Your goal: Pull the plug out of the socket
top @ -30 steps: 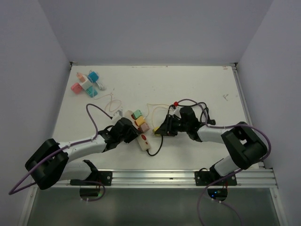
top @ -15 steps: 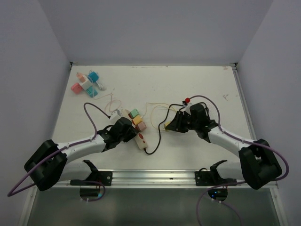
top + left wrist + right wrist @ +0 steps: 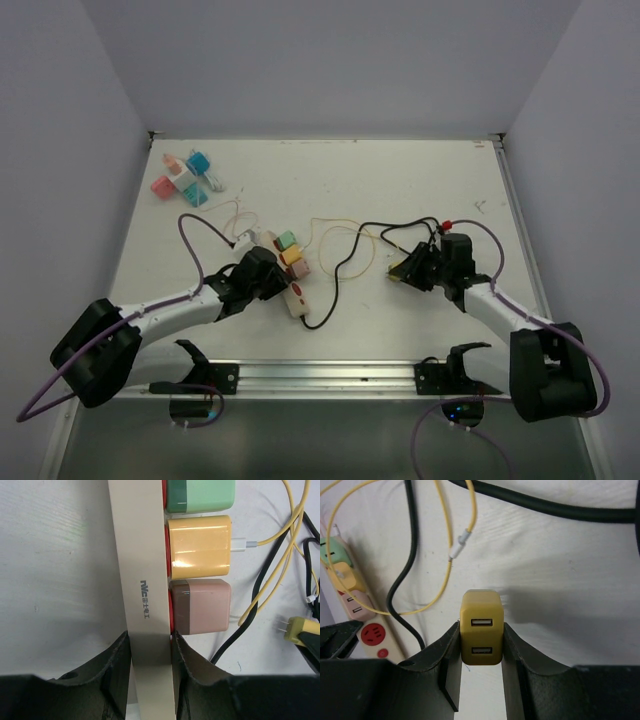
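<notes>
The socket is a long beige power strip [image 3: 296, 290] [image 3: 142, 555] lying on the white table. My left gripper [image 3: 266, 280] [image 3: 150, 641] is shut on its near end, one finger on each side. Three plugs sit in it: green [image 3: 200, 495], orange-yellow [image 3: 200, 547] and pink [image 3: 202, 606]. The mustard-yellow USB plug [image 3: 398, 270] [image 3: 481, 610] is out of the strip, and my right gripper [image 3: 408, 270] [image 3: 480, 630] is shut on it, well right of the strip. Its two bare prongs [image 3: 284, 626] point back towards the strip [image 3: 357, 615].
A black cable [image 3: 340, 272] [image 3: 405, 570] and a thin yellow cable [image 3: 335, 232] [image 3: 451, 555] loop across the table between the two arms. A cluster of coloured plugs [image 3: 182, 178] lies at the back left. Walls close off the table's left, right and back.
My right gripper has carried the mustard plug to the right, away from the power strip. The left gripper has stayed shut on the strip, which has barely moved.
</notes>
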